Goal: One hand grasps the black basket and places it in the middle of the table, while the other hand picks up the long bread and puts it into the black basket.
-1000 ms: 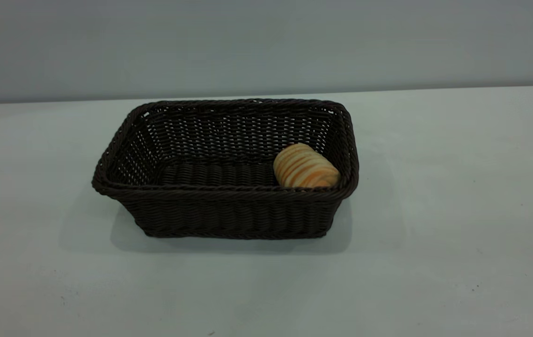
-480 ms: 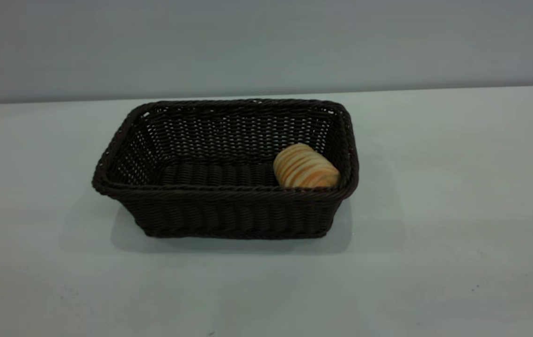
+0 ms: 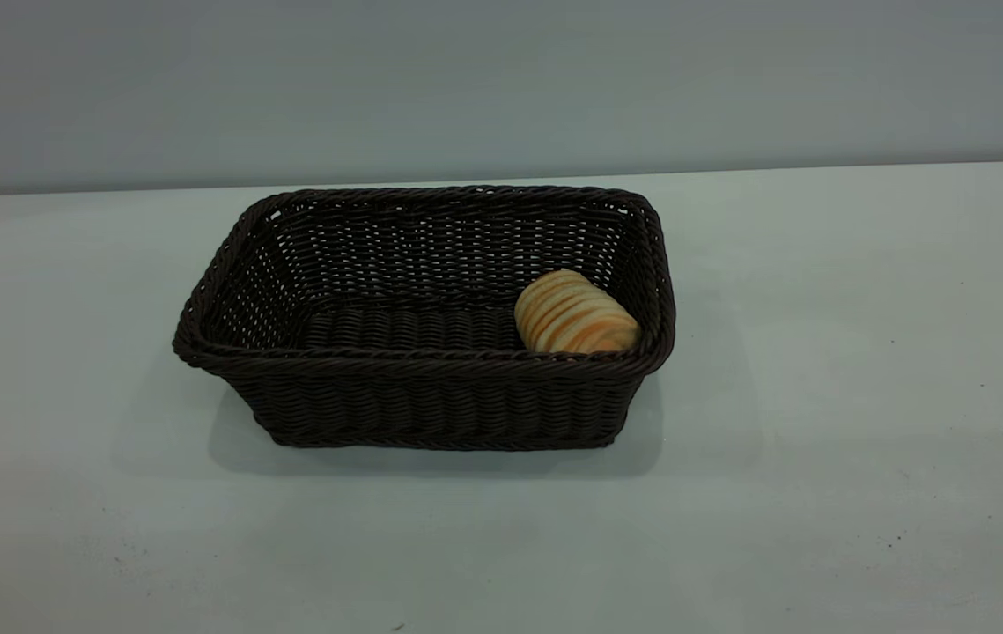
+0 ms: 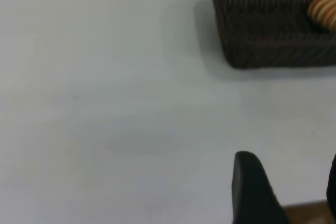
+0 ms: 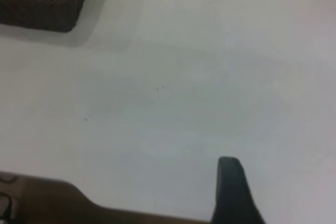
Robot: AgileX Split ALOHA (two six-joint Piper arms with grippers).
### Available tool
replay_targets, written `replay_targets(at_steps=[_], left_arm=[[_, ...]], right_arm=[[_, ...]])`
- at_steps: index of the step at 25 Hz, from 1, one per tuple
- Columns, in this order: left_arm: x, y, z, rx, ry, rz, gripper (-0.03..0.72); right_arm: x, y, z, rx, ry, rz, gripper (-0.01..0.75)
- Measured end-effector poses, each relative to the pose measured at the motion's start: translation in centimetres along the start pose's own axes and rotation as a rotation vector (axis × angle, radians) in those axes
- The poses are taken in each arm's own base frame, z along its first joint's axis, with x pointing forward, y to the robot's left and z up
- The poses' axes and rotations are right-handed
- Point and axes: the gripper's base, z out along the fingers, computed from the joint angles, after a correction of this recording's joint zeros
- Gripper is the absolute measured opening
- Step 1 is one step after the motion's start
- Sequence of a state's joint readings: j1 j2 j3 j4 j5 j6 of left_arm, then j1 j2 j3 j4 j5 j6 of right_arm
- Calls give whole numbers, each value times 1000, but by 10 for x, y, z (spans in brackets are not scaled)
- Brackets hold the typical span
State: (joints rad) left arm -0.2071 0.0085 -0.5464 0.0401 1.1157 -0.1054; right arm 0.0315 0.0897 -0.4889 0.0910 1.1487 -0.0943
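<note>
While both arms sit back from the work, the scene reads so:
Left claw (image 4: 286,192): over bare tabletop (image 3: 818,352), prongs apart, holding nothing.
Black basket (image 3: 431,401): mid-tabletop.
Long bread (image 3: 575,314): inside basket, right end.
Right claw (image 5: 233,192): one prong visible; spread cannot be told.

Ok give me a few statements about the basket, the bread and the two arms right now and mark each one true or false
1. The long bread lies inside the black basket. True.
2. The bread sits at the basket's left end in the exterior view. False: it is at the right end.
3. A gripper holds the basket's rim. False: no arm shows in the exterior view, nothing touches it.
4. The basket stands upright on the table. True.
</note>
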Motion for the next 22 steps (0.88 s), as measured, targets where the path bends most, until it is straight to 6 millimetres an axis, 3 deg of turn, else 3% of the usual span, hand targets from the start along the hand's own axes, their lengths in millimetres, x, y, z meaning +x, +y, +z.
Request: replay_targets(at_steps=[22], left_arm=[[11, 1, 13, -13, 75, 51, 413]], right_arm=[[1, 0, 4, 1, -10, 5, 456]])
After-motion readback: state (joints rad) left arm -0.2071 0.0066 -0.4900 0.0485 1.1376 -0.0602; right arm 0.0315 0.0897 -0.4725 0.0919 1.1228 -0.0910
